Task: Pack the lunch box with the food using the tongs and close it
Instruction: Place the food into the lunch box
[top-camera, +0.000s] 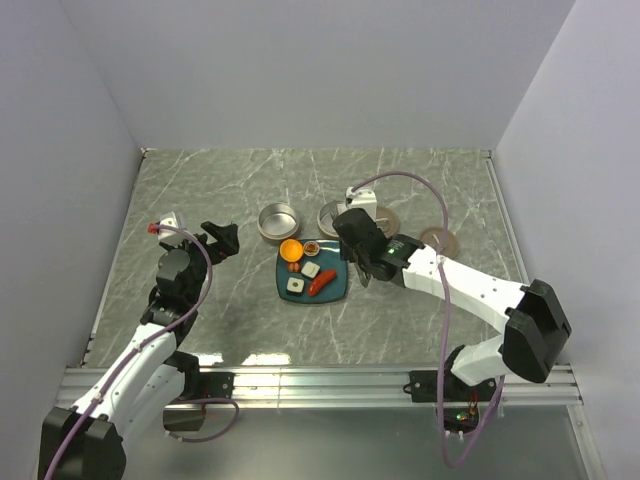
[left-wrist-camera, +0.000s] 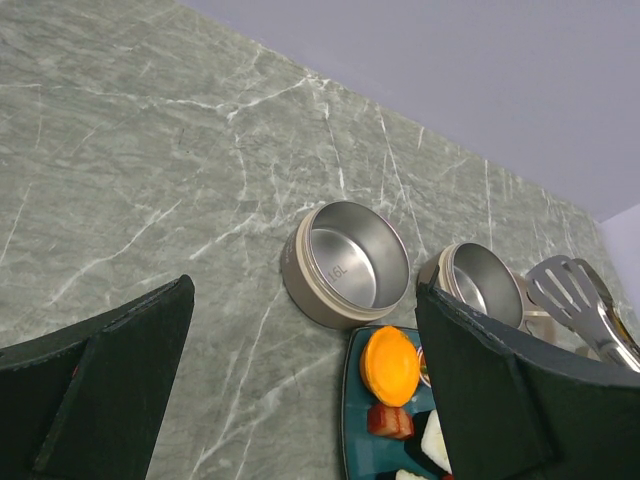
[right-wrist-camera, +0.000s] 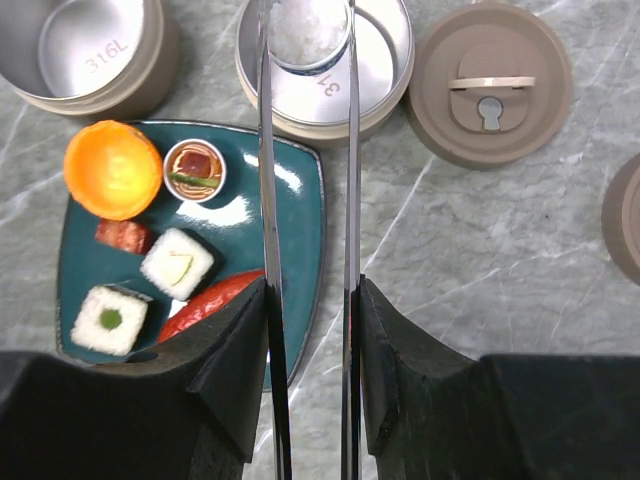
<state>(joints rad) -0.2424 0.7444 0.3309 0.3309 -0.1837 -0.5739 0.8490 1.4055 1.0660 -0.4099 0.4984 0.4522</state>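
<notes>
My right gripper is shut on the tongs, one finger pressing on each silvery arm. The tongs' arms stand apart, and their tips hang over a round steel lunch box bowl. The food lies on a teal plate to the left: an orange round piece, a red elongated piece, two white blocks, a small brown-red bit and a tiny cup. My left gripper is open and empty, high over the table left of the plate.
A second steel bowl stands left of the first bowl. A tan lid with a latch lies right of the bowls, and another round lid lies farther right. Walls enclose the marble table on three sides.
</notes>
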